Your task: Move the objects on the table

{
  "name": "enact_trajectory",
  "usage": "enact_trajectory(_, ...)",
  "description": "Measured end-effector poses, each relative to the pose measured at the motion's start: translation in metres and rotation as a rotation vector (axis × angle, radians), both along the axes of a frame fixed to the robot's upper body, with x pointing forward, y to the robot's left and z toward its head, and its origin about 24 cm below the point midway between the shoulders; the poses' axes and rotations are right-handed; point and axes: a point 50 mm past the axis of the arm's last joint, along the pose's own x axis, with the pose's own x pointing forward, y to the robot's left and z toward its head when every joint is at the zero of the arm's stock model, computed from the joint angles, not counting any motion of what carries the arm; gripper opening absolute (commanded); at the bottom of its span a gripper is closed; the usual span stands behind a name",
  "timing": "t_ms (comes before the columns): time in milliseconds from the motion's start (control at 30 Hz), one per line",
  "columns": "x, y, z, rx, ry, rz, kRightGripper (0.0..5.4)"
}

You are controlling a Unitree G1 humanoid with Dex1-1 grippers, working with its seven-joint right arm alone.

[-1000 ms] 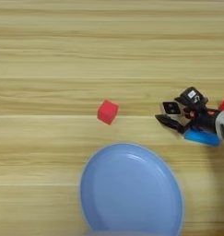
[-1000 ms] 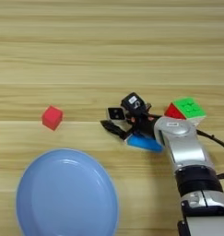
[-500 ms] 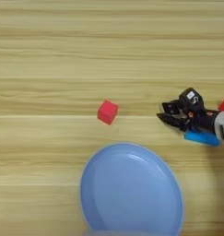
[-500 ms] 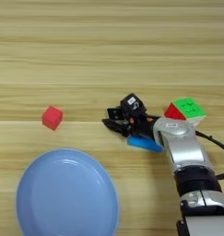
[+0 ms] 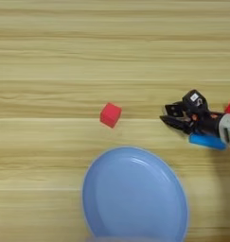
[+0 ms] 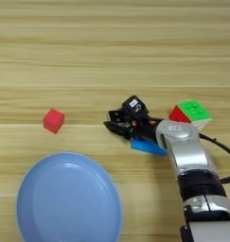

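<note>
Here the gripper (image 6: 115,121) sits right of the table's (image 6: 111,42) middle, fingers narrowed but holding nothing, just above the blue bar (image 6: 148,147); puzzle cube (image 6: 191,112) toward the right edge, red cube (image 6: 54,120) left, plate (image 6: 68,198) at the near edge

The table (image 5: 50,61) looks like light wood with a smooth, faintly sheened finish and plank-like grain stripes. The round blue plate (image 6: 69,198) by its near edge appears plastic, softly glossy. The red cube (image 5: 110,115) is matt. The puzzle cube (image 6: 192,112) has shiny plastic faces. The forearm (image 6: 185,151) is brushed silver metal; the flat blue bar (image 6: 147,147) looks smooth plastic.
</note>
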Motion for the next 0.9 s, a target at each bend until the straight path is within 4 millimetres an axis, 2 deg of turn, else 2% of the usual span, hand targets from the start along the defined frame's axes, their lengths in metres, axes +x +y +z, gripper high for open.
enact_trajectory(167,0.003,0.018,0.016,0.013,-0.067,0.062,3.15)
enact_trajectory(433,-0.011,0.05,0.011,0.066,-0.049,0.151,3.15)
enact_trajectory(767,-0.021,0.06,-0.001,0.073,0.006,0.184,3.14)
enact_trajectory(800,-0.021,0.06,-0.001,0.073,0.007,0.184,3.5)
enact_trajectory(900,-0.021,0.06,-0.002,0.073,0.012,0.187,3.86)
